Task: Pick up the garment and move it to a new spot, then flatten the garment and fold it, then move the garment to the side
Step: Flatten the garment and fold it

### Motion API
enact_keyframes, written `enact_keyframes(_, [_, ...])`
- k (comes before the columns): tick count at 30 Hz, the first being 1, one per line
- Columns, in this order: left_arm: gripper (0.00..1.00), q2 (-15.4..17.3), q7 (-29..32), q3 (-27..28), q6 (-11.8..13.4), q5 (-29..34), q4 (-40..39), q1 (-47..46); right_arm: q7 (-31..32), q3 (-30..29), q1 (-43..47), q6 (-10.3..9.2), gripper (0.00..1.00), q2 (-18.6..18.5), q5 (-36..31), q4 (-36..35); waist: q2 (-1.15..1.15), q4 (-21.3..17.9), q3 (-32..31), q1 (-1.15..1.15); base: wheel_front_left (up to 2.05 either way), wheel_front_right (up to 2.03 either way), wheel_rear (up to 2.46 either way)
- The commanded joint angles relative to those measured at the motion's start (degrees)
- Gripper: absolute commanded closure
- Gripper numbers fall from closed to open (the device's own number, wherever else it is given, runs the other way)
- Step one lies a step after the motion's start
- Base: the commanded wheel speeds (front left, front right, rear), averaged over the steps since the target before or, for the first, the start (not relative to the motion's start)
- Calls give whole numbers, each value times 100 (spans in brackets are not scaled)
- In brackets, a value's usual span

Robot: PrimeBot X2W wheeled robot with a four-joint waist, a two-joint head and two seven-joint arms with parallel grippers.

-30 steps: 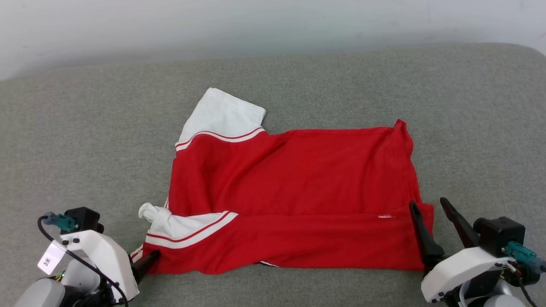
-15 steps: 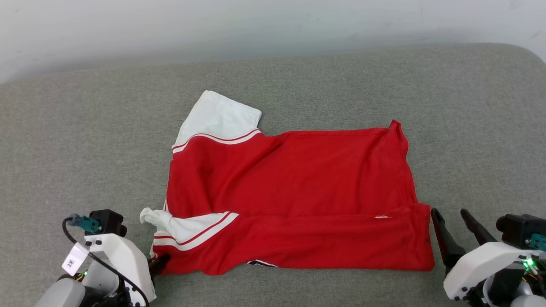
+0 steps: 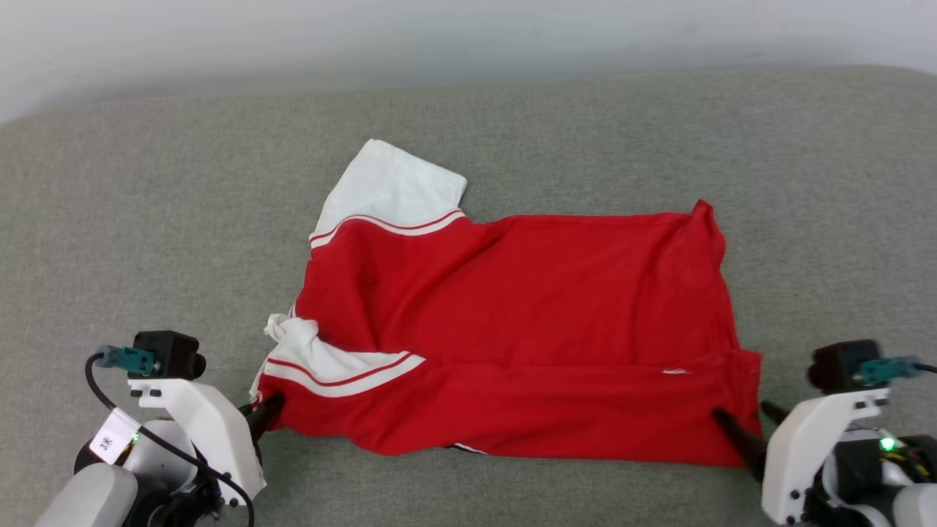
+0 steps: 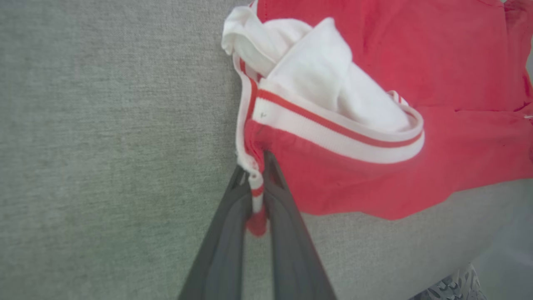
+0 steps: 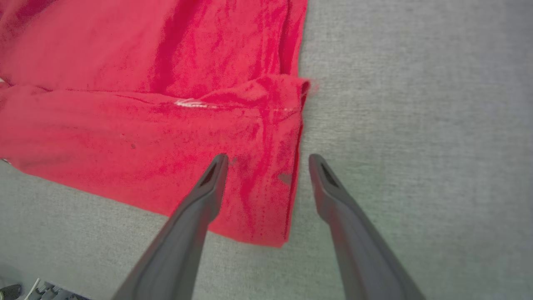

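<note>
My left gripper (image 4: 255, 175) is clenched on the garment (image 4: 374, 175). A narrow strip of its red-and-white striped edging is pinched between my two dark fingers at the near left corner. My right gripper (image 5: 268, 160) is spread wide across the near right corner. One finger lies over the red cloth and the other over bare upholstery, with the garment's side edge running between them. I cannot tell whether either right finger presses on the cloth.

The garment (image 3: 527, 315) lies roughly flat in the middle of the surface, plain red side up, with its near part folded over in a long band. One white sleeve (image 3: 395, 190) sticks out at the far left. The other sleeve is bunched into a knot-like lump (image 3: 293, 337) just beyond my left gripper (image 3: 267, 410).

The garment rests on a wide grey woven cushion (image 3: 146, 219), finely textured and matte, with a rounded far edge. Behind it rises a pale, plain wall (image 3: 439, 36). In the head view my right gripper (image 3: 743, 413) is at the lower right.

A sliver of black and white (image 3: 463, 448) peeks from under the garment's near edge, too small to read. In the left wrist view, a patterned grey patch (image 4: 449, 287) shows past the cushion's edge, blurred beyond recognition. My own white housings cover the bases of my fingers in the head view.
</note>
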Motion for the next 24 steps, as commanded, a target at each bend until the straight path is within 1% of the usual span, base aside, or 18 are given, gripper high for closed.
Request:
enact_keyframes(1, [100,10,-48,7,30,5,-81,31,128,101,-60,-5,0,-16,-17,117,0,58,83,0,0,0,0])
enact_keyframes(4, [100,-18,-60,0,56,24,-219,34,431,307,-132,-5,0,-24,39,420,0,129,178,0,0,0,0])
enact_keyframes(8, [100,-94,-153,7,63,-24,-256,81,777,518,-90,-3,0,110,115,882,0,172,264,0,0,0,0])
enact_keyframes(9, [100,-106,-169,11,65,-32,-235,104,836,554,-114,-2,5,140,136,960,0,171,271,0,0,0,0])
enact_keyframes(10, [100,-117,-195,9,62,-36,-216,129,855,601,-131,-2,47,137,141,1008,0,166,272,0,0,0,0])
enact_keyframes(11, [100,-125,-218,15,61,-40,-203,136,863,646,-145,2,79,153,195,1041,0,159,274,0,0,0,0])
enact_keyframes(12, [100,-133,-249,19,59,-34,-191,138,856,665,-187,5,100,162,223,1055,0,152,272,0,0,0,0])
enact_keyframes(16, [100,-167,-368,27,12,-33,-147,217,690,629,-408,-5,100,-21,272,954,0,130,190,0,0,0,0])
enact_keyframes(17, [100,-148,-565,73,38,45,-127,312,555,629,-543,-6,100,-170,309,809,0,81,20,0,0,0,0])
enact_keyframes(20, [100,-121,-710,105,57,70,-149,542,477,657,-564,-5,100,-307,375,624,0,25,-233,0,0,0,0])
enact_keyframes(24, [100,-111,-861,109,148,93,-306,904,532,712,-400,-5,100,-457,451,448,0,0,-601,0,0,0,0])
